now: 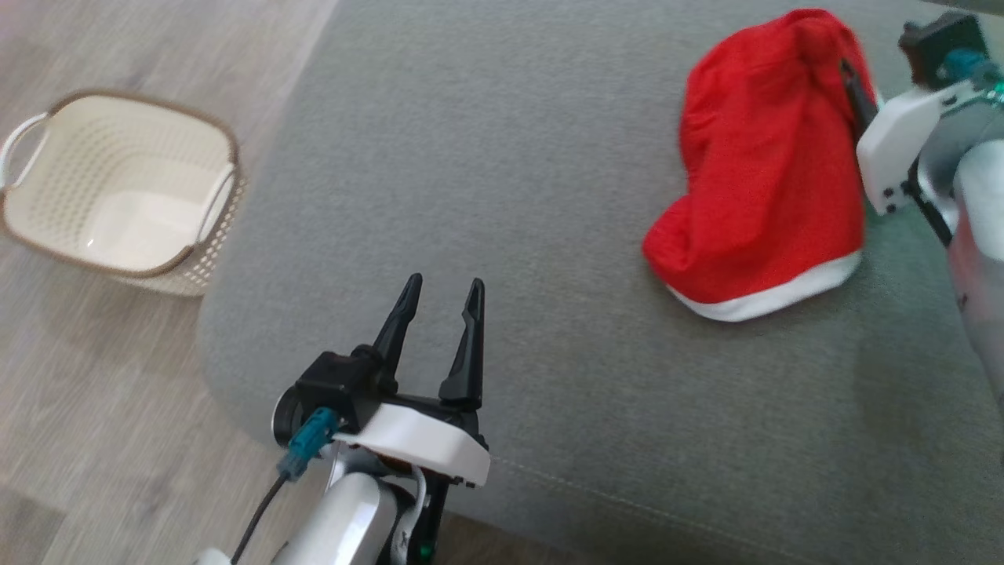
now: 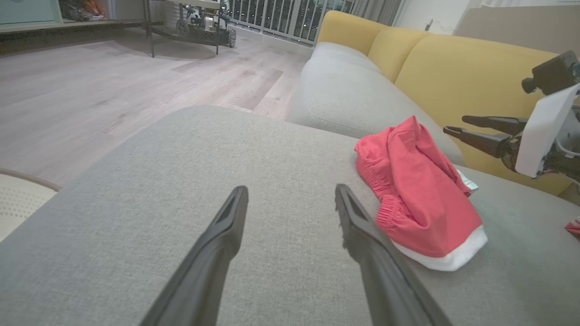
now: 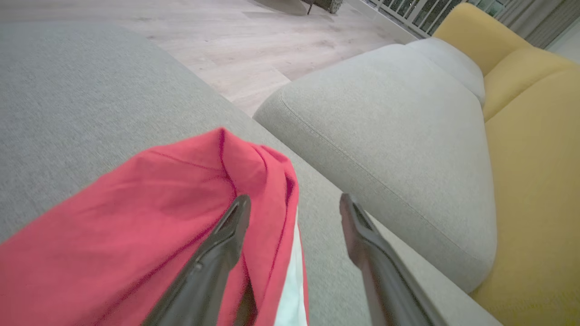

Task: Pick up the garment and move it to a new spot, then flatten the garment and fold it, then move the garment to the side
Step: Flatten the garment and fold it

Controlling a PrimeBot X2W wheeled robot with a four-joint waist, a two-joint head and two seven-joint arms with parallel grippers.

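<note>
A red garment (image 1: 761, 157) with a white hem lies bunched on the grey cushion (image 1: 510, 157), at the far right in the head view. My right gripper (image 1: 853, 86) is at the garment's far right edge. In the right wrist view this gripper (image 3: 294, 199) is open, one finger over the red cloth (image 3: 158, 203) and the other over bare cushion, gripping nothing. My left gripper (image 1: 445, 282) hovers open and empty over the cushion's near left part, well apart from the garment. The left wrist view has the garment (image 2: 417, 194) to the right of the left gripper (image 2: 291, 190), with the right gripper (image 2: 455, 125) beyond it.
A cream plastic basket (image 1: 133, 96) stands on the wooden floor (image 1: 102, 408) left of the cushion. A second grey seat cushion (image 3: 385, 113) and a yellow sofa back (image 3: 534, 158) lie beyond the garment. The cushion's rounded edge (image 1: 227, 361) is near my left gripper.
</note>
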